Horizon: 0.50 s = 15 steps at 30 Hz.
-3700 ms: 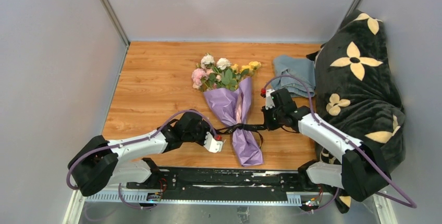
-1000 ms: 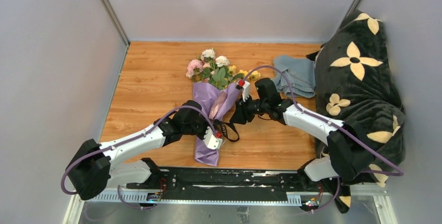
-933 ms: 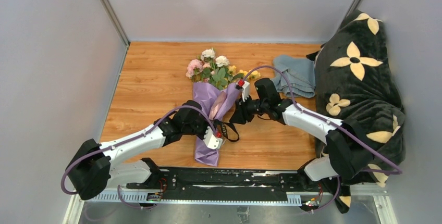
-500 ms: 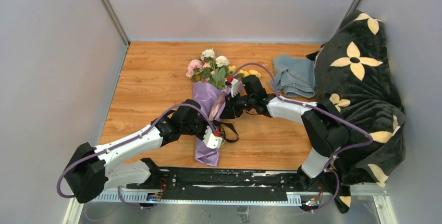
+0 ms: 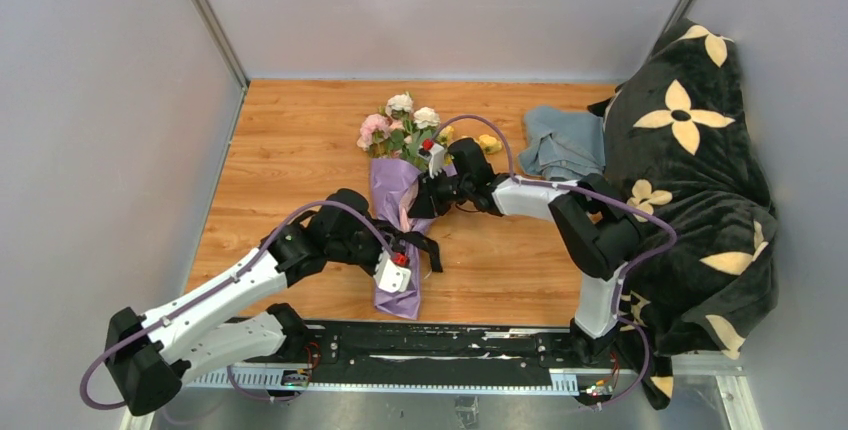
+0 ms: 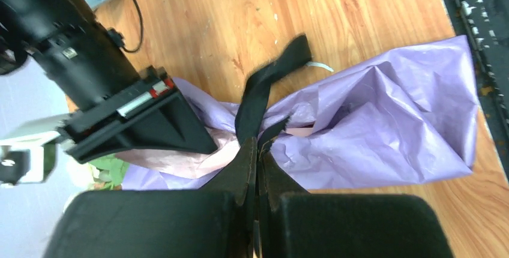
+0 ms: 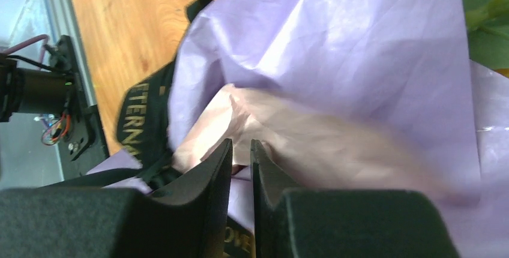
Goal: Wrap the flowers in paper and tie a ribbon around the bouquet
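1. The bouquet (image 5: 392, 212) lies on the wooden desk (image 5: 290, 150), a little left of centre. Its flowers (image 5: 400, 125) point to the far side and the paper's tail reaches the near edge.
2. The purple paper (image 5: 390, 185) wraps the stems as a cone, with a pale pink inner fold showing along its opening.
3. The black ribbon (image 5: 428, 248) circles the cone's narrow waist, and one loose end hangs in the air just to the right.
4. The left tool (image 6: 257, 144) is clenched tight at the waist, pinching the ribbon.
5. The right tool (image 7: 241, 147) sits against the pink fold with only a slit between its fingers. I cannot tell whether it grips the paper.
6. A grey-blue cloth (image 5: 565, 140) lies at the far right, beside a dark flower-patterned blanket (image 5: 690, 170).
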Tool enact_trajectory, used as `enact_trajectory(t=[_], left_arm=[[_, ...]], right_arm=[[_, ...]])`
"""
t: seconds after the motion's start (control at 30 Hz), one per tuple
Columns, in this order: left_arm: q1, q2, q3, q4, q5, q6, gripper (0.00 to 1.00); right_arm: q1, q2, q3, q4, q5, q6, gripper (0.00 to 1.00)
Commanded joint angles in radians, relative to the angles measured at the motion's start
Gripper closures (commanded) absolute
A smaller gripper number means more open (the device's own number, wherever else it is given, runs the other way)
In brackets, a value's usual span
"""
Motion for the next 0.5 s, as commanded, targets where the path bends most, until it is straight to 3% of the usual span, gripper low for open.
enact_trajectory(t=[0.0,0.1,0.17,0.27,0.3,0.4,0.47], left_arm=[[-0.008,-0.026,0.079,-0.259,0.059,0.041,1.00],[-0.007,-0.026,0.105,-0.439,0.092,0.094,1.00],[-0.007,-0.025,0.104,-0.556,0.092,0.206,1.00],[-0.007,-0.029,0.059,-0.614,0.080,0.304,1.00],[-0.007,-0.028,0.044,-0.612,0.080,0.336,1.00],[-0.007,-0.005,0.025,-0.603,0.088,0.386,1.00],[-0.007,0.002,0.009,-0.587,0.071,0.394,1.00]], right_arm=[[0.012,0.064,0.066,-0.053,0.065,-0.015,0.79],[0.011,0.056,0.087,-0.089,0.083,-0.039,0.79],[0.011,0.038,0.109,-0.134,0.087,-0.070,0.79],[0.012,-0.014,0.154,-0.249,0.031,-0.164,0.73],[0.012,-0.046,0.159,-0.296,-0.010,-0.207,0.68],[0.017,-0.197,0.064,-0.372,-0.099,-0.318,0.40],[0.022,-0.299,-0.059,-0.362,-0.091,-0.345,0.31]])
